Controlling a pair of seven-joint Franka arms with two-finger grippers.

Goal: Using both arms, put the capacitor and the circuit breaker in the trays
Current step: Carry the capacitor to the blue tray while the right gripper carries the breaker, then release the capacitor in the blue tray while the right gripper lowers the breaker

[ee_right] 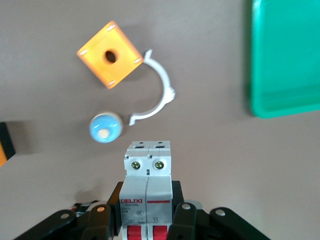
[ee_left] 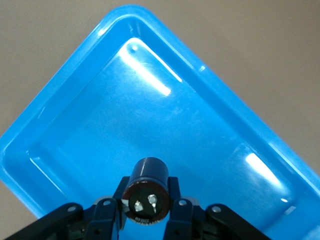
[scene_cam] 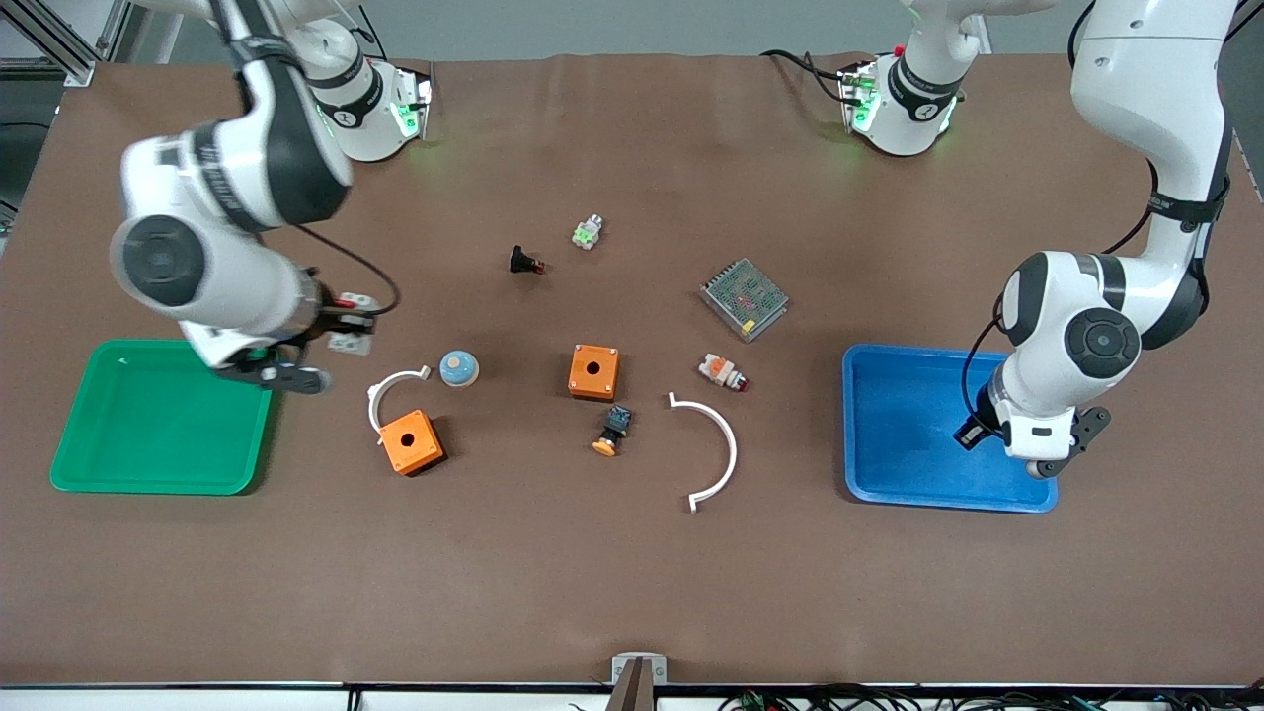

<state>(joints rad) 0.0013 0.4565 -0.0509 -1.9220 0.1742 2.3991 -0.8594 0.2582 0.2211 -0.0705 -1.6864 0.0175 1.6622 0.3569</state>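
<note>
The left gripper is squeezed tight on the capacitor, a small dark can. It hangs over the blue tray, above the end of the tray nearest the left arm. The tray floor right under it is bare. If the fingers let go from this high up, the round can may bounce or roll when it lands. It could roll up to the tray wall. Going lower first would be safer, I think.

The right gripper is closed on the breaker, with its red levers down between the fingers. It is up in the air over bare table, just beside the green tray, not over it yet. A drop now would put the breaker on the table, not in the tray. Close under the gripper lie a white clip, a blue knob and an orange box. A falling breaker could knock them. The arm needs to go over the tray rim first, and high enough that the breaker does not hit it.
</note>
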